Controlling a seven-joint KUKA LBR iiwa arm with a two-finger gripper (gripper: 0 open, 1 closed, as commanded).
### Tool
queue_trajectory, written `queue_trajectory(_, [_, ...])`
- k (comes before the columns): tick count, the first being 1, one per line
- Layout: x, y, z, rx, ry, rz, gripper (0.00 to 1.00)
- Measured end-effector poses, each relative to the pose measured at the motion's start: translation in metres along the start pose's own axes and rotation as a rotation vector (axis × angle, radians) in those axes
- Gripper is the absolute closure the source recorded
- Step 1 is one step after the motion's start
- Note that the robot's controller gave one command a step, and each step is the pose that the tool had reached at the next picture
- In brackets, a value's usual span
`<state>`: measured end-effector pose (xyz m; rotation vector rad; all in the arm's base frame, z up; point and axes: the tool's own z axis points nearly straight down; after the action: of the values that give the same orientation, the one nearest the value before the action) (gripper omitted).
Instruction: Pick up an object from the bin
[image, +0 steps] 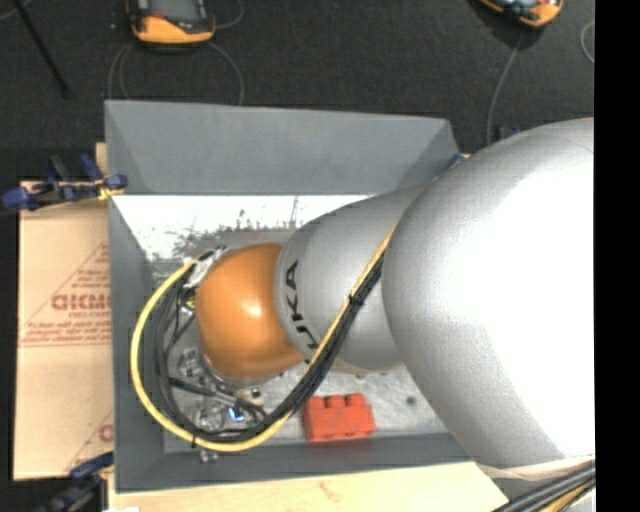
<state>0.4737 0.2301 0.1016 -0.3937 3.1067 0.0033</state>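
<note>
Gripper (214, 402) low in grey bin (280, 160), toward view's bottom-left corner, tucked beneath orange wrist cover (245, 310) and ringed by yellow cable (146, 330). Released or clenched: can't tell, since working end is masked by cover & cable loops. Nothing seen held.

Only clear candidate obj: red-orange toy brick (338, 417), prob studded on top, lying flat on bin floor close to near wall, just below the big silver arm (480, 300).

Key relation: brick off to view's right of gripper, near but apart, w/ cable loop passing between the two. Long axis approx left-right in view, i.e. along near wall, one short end facing back toward gripper. Judging from that, calls for a sideways shift to view's right before any descent, then a close across the short side. Maybe small dark bits under gripper itself; too cluttered to say. Likely risk: cable dragging over brick during the shift.
</note>
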Motion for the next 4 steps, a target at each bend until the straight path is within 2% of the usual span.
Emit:
queue_trajectory(1, [0.001, -0.014, 0.0, 0.001, 0.003, -0.264, 0.0])
queue_trajectory(2, [-0.009, 0.002, 0.026, 0.002, -0.022, -0.259, 0.0])
queue_trajectory(3, [-0.003, -0.024, 0.026, 0.0, -0.016, -0.254, 0.0])
queue_trajectory(4, [-0.002, -0.023, 0.026, -0.002, -0.014, -0.254, 1.0])
